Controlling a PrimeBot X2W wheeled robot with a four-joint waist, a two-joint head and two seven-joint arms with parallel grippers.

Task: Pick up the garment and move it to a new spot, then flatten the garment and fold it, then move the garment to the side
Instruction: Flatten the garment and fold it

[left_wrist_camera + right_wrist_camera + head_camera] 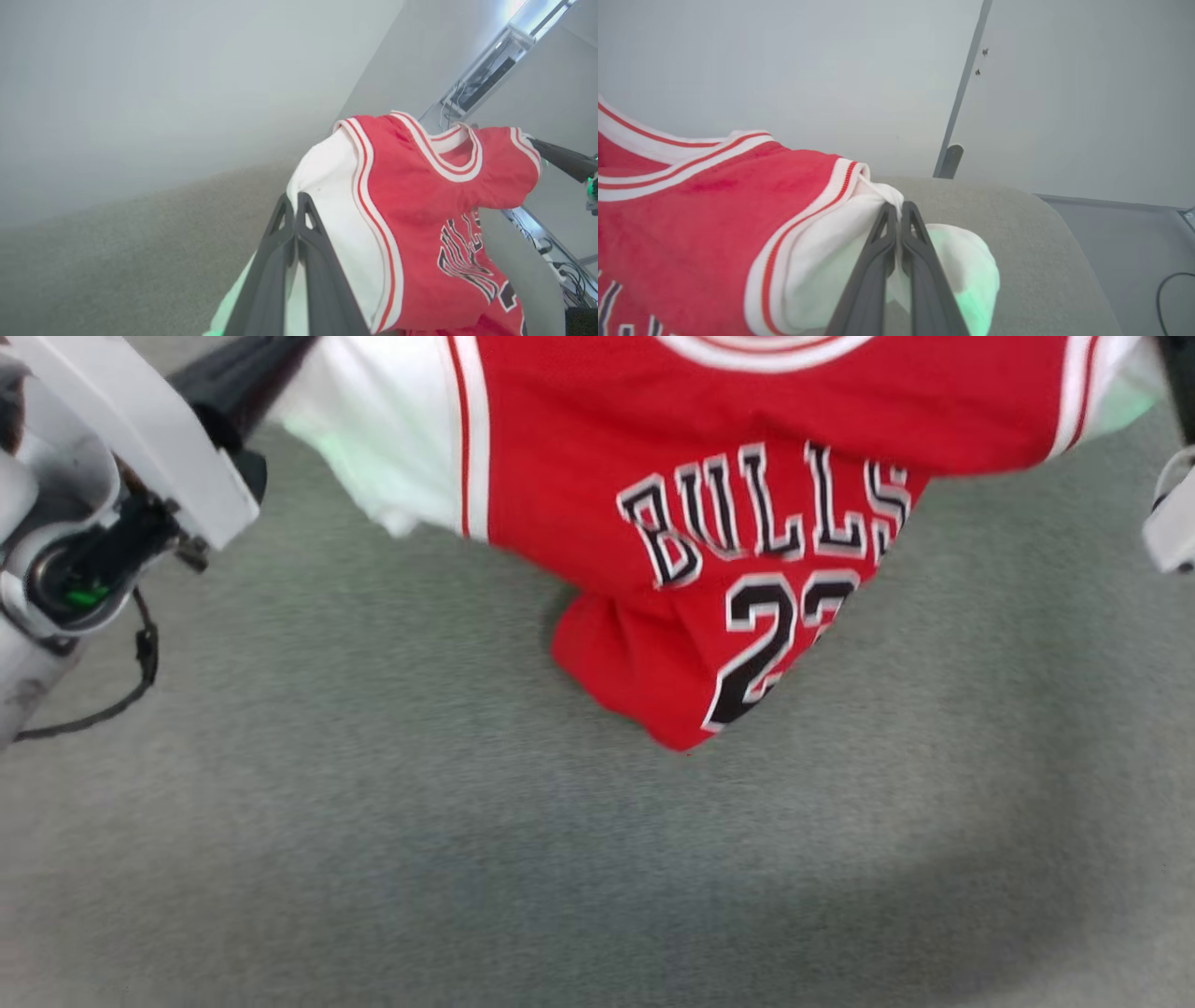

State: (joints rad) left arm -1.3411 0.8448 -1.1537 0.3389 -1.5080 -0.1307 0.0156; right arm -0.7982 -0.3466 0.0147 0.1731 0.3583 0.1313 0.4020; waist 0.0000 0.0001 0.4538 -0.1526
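The garment point(747, 504) is a red shirt with white sleeves and black "BULLS" and "23" facing me. It hangs stretched between both arms above the grey table point(467, 849), its lower part bunched and drooping to the surface. My left gripper point(295, 200) is shut on the garment's white sleeve point(327, 186). My right gripper point(899, 210) is shut on the other white sleeve point(850, 224) of the garment point(705, 214). In the head view the left arm's dark fingers point(233, 383) reach the sleeve at the upper left, and a pale part of the right arm point(1172, 523) shows at the right edge.
The grey felt-like table top spreads below the shirt. Its rounded edge point(1064, 233) shows in the right wrist view, with the floor and a black cable point(1169, 289) beyond. A pale wall and a metal rail with cables point(486, 79) stand behind.
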